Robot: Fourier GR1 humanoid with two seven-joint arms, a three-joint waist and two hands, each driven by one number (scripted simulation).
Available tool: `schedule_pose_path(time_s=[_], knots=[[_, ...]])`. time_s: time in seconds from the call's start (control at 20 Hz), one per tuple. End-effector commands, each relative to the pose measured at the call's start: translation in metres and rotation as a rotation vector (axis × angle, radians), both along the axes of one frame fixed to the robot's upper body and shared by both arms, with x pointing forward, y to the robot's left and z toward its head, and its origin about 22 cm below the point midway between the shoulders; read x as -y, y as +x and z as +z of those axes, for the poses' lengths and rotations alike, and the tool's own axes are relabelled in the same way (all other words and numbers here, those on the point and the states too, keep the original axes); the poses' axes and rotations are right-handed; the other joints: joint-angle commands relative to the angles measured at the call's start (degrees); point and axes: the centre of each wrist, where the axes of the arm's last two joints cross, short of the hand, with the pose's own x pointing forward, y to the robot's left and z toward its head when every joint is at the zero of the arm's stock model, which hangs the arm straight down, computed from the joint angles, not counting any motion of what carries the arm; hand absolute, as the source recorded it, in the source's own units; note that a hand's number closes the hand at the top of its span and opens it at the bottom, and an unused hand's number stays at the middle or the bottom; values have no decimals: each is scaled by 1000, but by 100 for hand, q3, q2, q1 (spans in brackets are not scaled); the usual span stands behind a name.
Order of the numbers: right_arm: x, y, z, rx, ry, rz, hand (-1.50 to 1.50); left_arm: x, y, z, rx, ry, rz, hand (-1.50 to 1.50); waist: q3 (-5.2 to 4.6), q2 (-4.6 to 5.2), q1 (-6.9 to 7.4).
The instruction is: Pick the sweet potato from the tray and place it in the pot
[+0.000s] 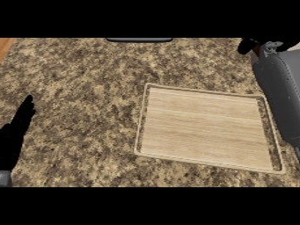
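The wooden tray (207,128) lies on the speckled surface (74,79). No sweet potato shows, so its axis cannot be told. The left robot hand (8,140) rests released, fingers straight. The right robot hand (248,45) is mostly hidden; its state cannot be told.

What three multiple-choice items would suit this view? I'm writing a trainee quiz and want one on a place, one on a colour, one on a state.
1. Where on the counter is the wooden tray?
A. Far left
B. Right of centre
C. Top left corner

2. What colour is the left hand?
A. Black
B. White
C. Red

3. How is the left hand?
A. Curled round something
B. Open, fingers up
C. Pressing the tray

Key:
1 B, it lies beside the right forearm.
2 A, it shows black against the speckled stone.
3 B, its straight fingers hold nothing.
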Motion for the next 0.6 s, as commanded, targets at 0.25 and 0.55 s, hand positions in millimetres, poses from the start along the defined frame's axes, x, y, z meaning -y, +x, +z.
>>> schedule_pose_path(time_s=[0.25,0.55], knots=[[50,8,34,181,67,-40,150,11,7,11,0,-8,2,0,2,4,2],[116,10,33,233,97,-41,150,25,-7,-12,12,-5,-5,0,4,29,58]])
